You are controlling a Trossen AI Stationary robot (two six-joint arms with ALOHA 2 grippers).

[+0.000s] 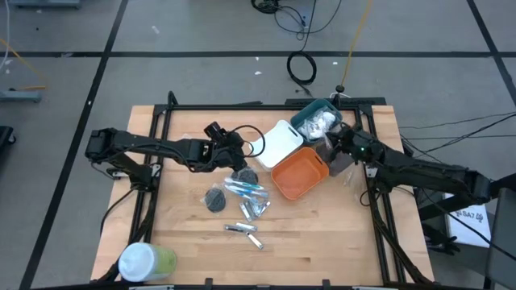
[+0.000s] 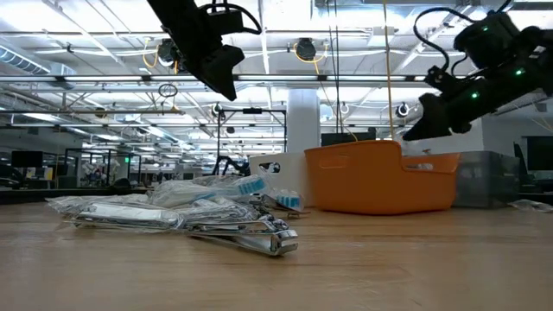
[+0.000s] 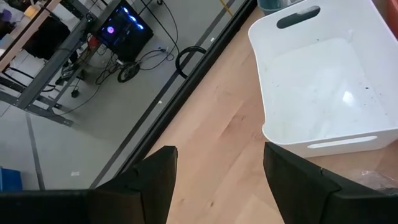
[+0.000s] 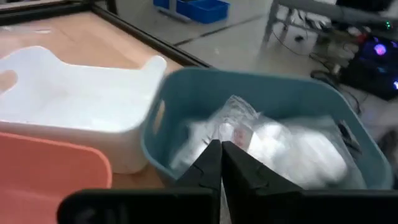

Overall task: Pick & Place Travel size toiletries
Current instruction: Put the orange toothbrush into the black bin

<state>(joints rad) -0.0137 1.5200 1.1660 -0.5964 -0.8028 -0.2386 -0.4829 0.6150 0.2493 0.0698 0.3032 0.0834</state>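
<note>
Wooden table (image 1: 322,242): left gripper (image 1: 239,167) open over toiletries pile (image 1: 246,193); right gripper (image 4: 221,163) closed, empty, above teal bin (image 4: 261,84). Next: left descends, grasps.

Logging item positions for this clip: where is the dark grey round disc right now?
In the high view, the dark grey disc lies on the wooden table, left of centre, just left of the clear-wrapped sticks and below the left claw.

Two matte black jointed arms carry looping black cables, small green indicator lights, and dark flat-sided fingers (image 3: 155,180).
</note>
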